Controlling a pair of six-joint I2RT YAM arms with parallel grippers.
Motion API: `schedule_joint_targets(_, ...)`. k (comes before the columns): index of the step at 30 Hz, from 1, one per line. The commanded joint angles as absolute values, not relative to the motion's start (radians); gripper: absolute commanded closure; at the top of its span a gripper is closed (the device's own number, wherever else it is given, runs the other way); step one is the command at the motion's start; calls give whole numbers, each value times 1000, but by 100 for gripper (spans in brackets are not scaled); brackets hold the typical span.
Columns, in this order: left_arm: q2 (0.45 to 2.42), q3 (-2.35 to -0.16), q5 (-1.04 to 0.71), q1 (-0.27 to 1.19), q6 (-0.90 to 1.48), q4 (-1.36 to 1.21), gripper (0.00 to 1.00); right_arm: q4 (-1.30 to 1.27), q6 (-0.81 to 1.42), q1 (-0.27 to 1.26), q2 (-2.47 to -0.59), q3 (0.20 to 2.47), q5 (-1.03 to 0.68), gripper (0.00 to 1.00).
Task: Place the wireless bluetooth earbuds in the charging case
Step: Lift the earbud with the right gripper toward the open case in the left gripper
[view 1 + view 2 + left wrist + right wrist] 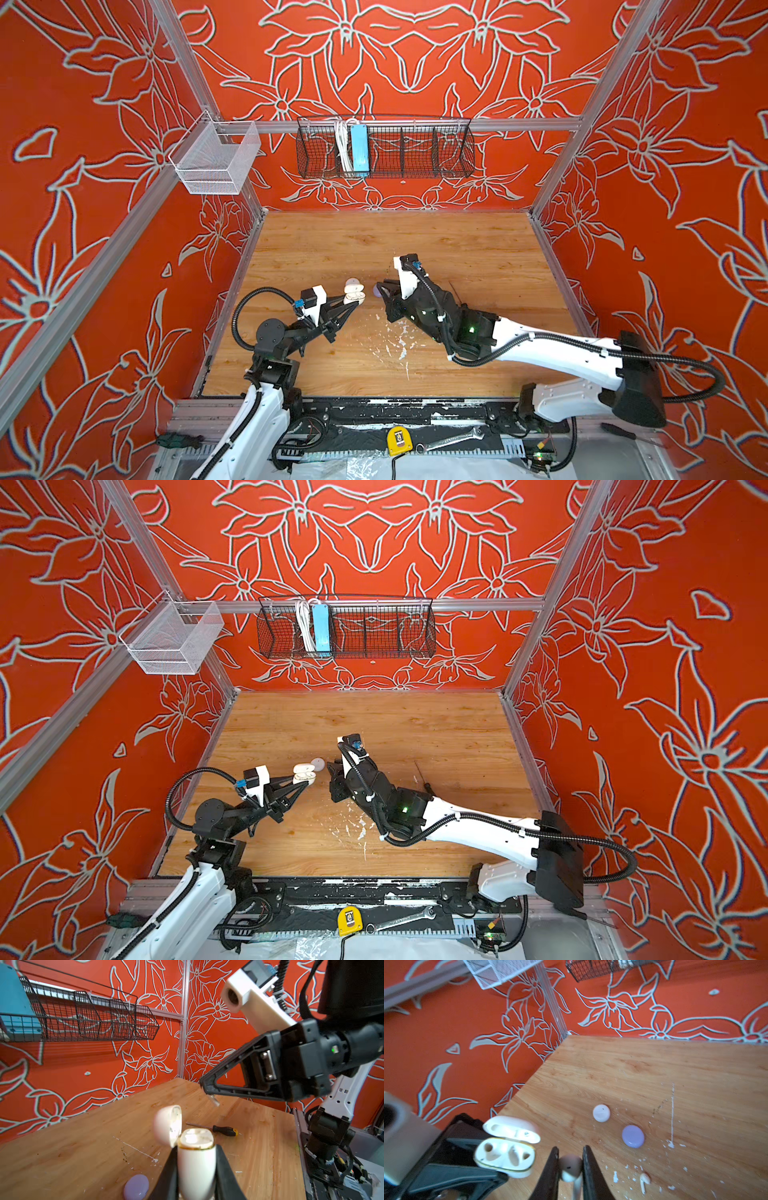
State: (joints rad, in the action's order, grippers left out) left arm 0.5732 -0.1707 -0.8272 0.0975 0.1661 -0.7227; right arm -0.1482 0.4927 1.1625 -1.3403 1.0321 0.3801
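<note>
We see the right gripper [571, 1150] clamped on a white earbud [570, 1167], its stem hanging down between the jaws. It is just beside the charging case [505, 1155] and not touching it. The left gripper [195, 1148] grips that case by its body, with the lid hinged open and the sockets facing up. We find a second earbud [644, 1181] lying on the wooden table [654, 1068] among white paint flecks [615, 1176], near a lavender round case [633, 1136] and a pale pink round case [601, 1113]. A screwdriver [220, 1129] lies apart from them. Around us are orange floral walls [83, 208], with a black wire basket [415, 153] and a white mesh basket [216, 162] hung on the rails.
</note>
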Motion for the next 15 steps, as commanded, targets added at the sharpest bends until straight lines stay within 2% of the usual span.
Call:
schedule_joint_targets(1, 540, -205, -805, 101, 168, -781, 100, -299, 434, 1202, -1325, 1061, 402, 90)
schedule_joint_targets(15, 416, -206, -747, 123, 188, -799, 100, -737, 352, 1271, -1396, 1023, 359, 91)
